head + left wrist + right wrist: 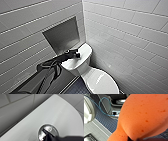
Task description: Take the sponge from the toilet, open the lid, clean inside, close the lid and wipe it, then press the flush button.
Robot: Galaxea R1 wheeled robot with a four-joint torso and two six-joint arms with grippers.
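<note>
The white toilet [82, 72] stands in the corner with its lid [100, 81] down over the bowl. My left arm reaches from the left across the tank top [72, 64], and my left gripper [78, 55] is over its middle. In the left wrist view the dark tip of the left gripper [46, 134], shut, rests on the round flush button [49, 130] with its silvery rim. The right wrist view has the red-orange sponge [144, 116] very close and pinched at one end in my right gripper [134, 139].
Grey tiled walls close in behind and to the right of the toilet. A square grey panel is on the wall above the tank. The floor [77, 87] is dark blue mosaic; a blue cable [104, 106] loops across it.
</note>
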